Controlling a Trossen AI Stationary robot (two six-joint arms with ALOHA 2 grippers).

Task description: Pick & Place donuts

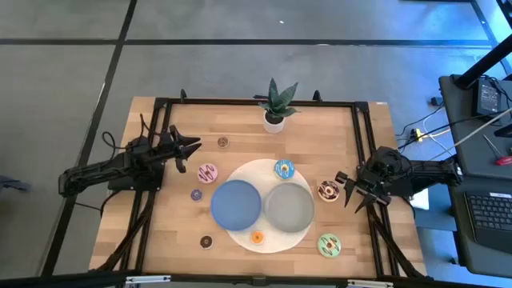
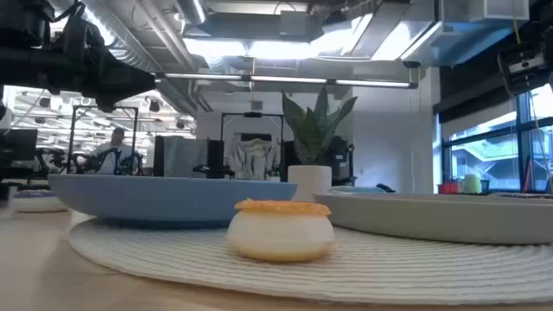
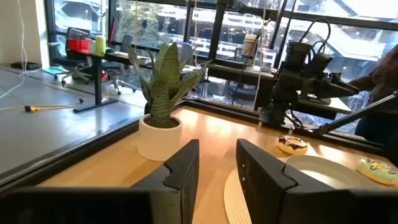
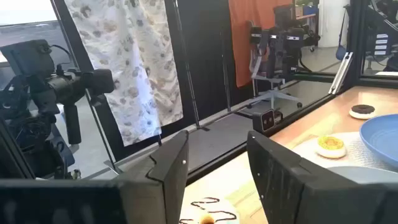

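Eight toy donuts lie flat around a white round mat [image 1: 250, 171]. The larger ones are pink [image 1: 207, 173], blue [image 1: 284, 169], brown [image 1: 328, 190] and green [image 1: 329, 245]. The minis are brown [image 1: 222, 142], purple [image 1: 196, 194], brown [image 1: 206, 241] and orange [image 1: 257, 237]. The orange mini [image 2: 281, 229] fills the low view's front. My left gripper [image 1: 192, 150] is open, raised at the table's left, near the pink donut. My right gripper [image 1: 346, 189] is open just right of the brown donut, whose icing [image 4: 208, 217] shows between its fingers [image 4: 171, 165].
A blue plate [image 1: 236, 203] and a grey plate [image 1: 289, 206] sit side by side on the mat. A potted plant [image 1: 276, 104] stands at the far edge. A black frame [image 1: 256, 102] runs round the table. Bare wood lies at the near left corner.
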